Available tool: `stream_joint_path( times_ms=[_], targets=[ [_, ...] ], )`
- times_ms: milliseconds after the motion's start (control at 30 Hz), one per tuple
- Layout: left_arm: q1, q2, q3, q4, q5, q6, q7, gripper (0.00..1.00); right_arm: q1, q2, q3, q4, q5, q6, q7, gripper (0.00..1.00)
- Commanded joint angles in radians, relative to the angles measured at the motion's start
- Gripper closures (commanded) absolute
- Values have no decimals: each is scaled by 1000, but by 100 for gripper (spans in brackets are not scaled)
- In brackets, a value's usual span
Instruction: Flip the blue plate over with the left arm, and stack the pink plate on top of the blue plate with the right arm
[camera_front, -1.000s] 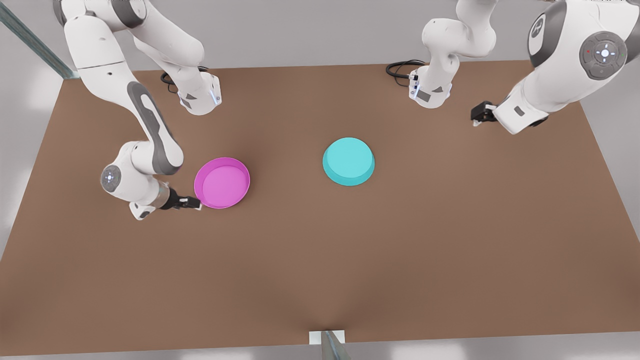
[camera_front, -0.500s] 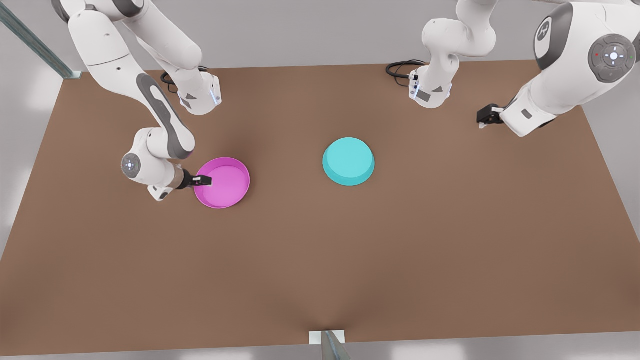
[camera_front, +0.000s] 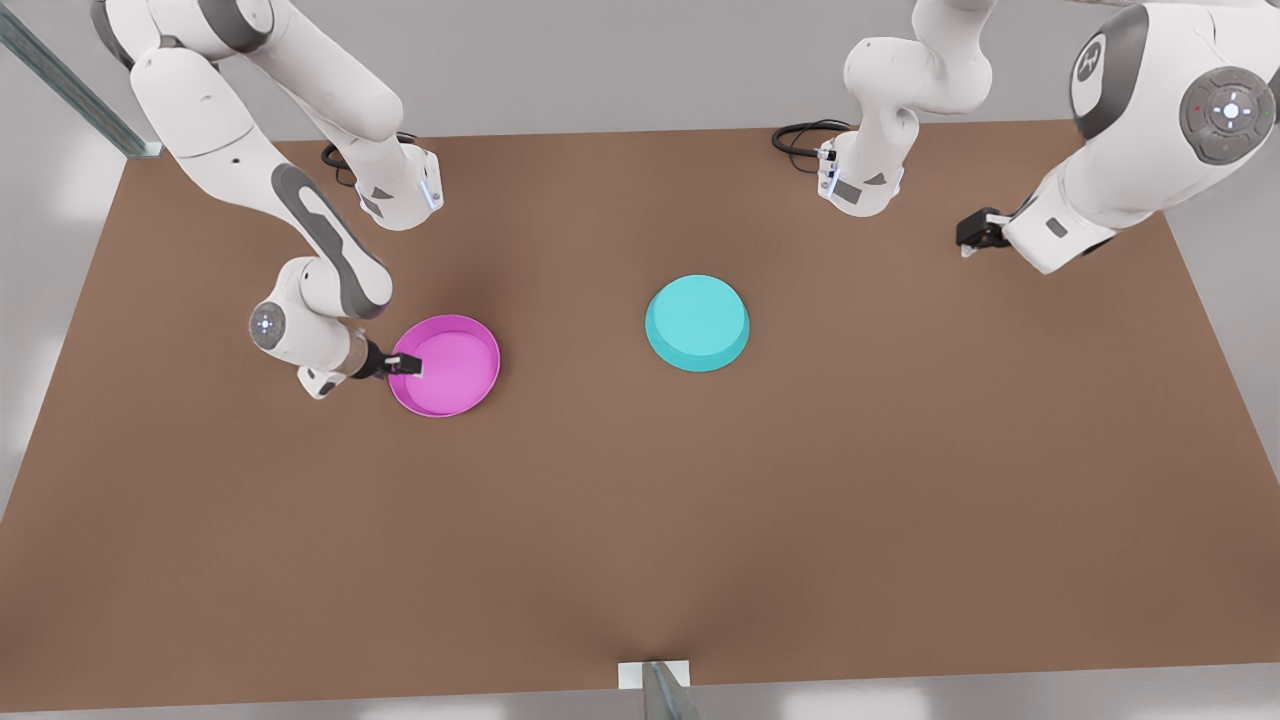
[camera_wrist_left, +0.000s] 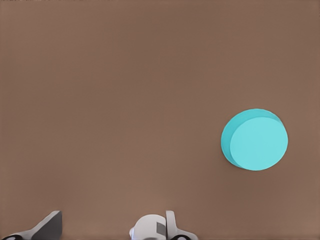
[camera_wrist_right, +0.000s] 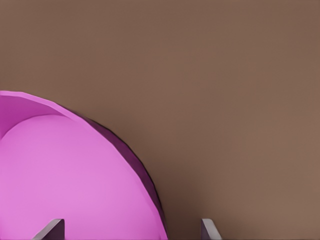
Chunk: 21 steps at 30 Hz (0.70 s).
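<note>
Right tool (camera_front: 405, 364) is placed at the pink plate (camera_front: 446, 366), on the rim's edge toward the front view's left. In the right wrist view the two fingertips (camera_wrist_right: 50, 229) are seen spread wide, one over the plate's inside, the other out over the bare bench (camera_front: 640, 500), with the rim wall running between them. Jaws are parted; nothing is gripped yet. The rim is straddled, so closure on the wall is judged to be the next step.

The pink plate is lying open side up on the bench, on the front view's left. The blue plate (camera_front: 697, 322) is lying flat bottom up, well apart from it toward the front view's right. The flip is judged done.

Key relation: from the right tool, the blue plate lies across the pink plate, straight toward the front view's right. The carry is expected to be a lift, then a sideways run that way.

Left tool (camera_front: 975, 233) is parked high near the bench's far right corner, well clear of the blue plate; that arm is waiting. Its fingers are seen spread open.
</note>
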Motion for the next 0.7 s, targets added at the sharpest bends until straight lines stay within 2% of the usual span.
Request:
stream_joint_path(
  times_ms=[0,133,200,233,500,567,600,667],
  targets=[
    [2,-2,0,0,0,0,0,0,1,1,0,0,0,1,0,0],
    [2,0,0,0,0,-2,0,0,1,4,0,0,-3,4,-3,0],
    [3,-2,0,-1,-5,-12,0,0,3,4,0,0,-3,10,-3,13],
    [11,-2,0,-1,-12,-12,0,0,6,4,0,0,-3,13,-3,15],
    [20,-2,-1,-1,-16,-12,2,0,12,26,0,0,-6,56,-5,19],
    [20,-2,-1,-1,-16,-12,2,0,12,27,0,0,-6,56,-5,26],
    [20,-2,0,-1,-16,-12,2,0,14,27,0,0,-6,56,-5,35],
    [20,-2,-1,-1,-16,-14,2,0,14,26,0,0,-6,56,-5,63]
  ],
)
